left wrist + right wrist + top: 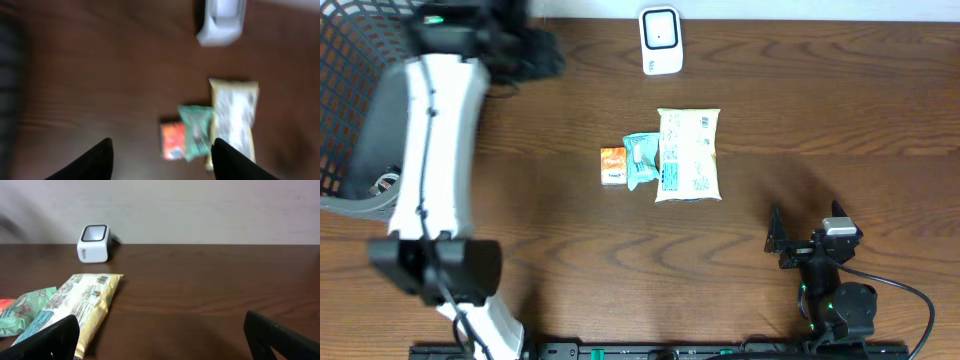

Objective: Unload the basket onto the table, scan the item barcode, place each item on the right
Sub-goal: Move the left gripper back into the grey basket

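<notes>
White barcode scanner [660, 40]: small rounded box with a dark square window on its face; stands upright near the far edge of the table [800, 120]. Well apart from it, toward the middle, three items in one row. Pale yellow packet [688, 155]: the largest, lies flat, printed side up. Green packet [642, 160]: crumpled, touches the yellow one's left edge. Orange box [613, 165]: the smallest, just beside the green packet, on its left.

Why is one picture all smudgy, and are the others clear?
Left wrist view: motion-blurred, with the white scanner and green packet smeared; right wrist view: sharp, with print showing on the yellow packet; overhead: sharp across the table, though the far end of the left arm is blurred.
</notes>
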`<state>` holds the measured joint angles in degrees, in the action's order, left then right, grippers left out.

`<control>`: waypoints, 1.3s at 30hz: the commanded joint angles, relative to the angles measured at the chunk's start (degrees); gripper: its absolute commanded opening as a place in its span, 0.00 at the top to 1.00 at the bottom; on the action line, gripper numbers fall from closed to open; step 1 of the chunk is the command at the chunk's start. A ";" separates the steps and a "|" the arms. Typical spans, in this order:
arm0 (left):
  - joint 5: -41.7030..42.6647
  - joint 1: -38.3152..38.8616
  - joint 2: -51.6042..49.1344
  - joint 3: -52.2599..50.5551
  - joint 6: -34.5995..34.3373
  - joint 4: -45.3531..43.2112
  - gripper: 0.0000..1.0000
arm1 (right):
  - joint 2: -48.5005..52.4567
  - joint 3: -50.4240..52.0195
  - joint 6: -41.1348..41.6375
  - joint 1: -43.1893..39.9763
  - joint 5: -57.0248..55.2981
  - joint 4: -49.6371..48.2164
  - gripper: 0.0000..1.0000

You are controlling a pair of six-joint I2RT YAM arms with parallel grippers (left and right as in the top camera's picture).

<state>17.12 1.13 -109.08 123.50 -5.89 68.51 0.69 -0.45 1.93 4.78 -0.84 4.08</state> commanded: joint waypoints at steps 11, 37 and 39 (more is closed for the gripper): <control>-8.63 -26.93 5.33 0.68 -26.80 -4.61 0.14 | -0.37 0.13 0.57 -0.20 -0.09 0.22 0.01; -22.12 -33.14 0.07 -12.00 -32.15 0.04 0.12 | -0.37 0.13 0.57 -0.20 -0.09 0.22 0.01; -22.14 -33.16 0.04 -13.86 -34.91 0.02 0.12 | -0.37 0.13 0.57 -0.20 -0.09 0.20 0.01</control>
<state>-3.38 -31.81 -108.60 111.44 -36.75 68.27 0.69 -0.45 1.96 4.78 -0.86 4.08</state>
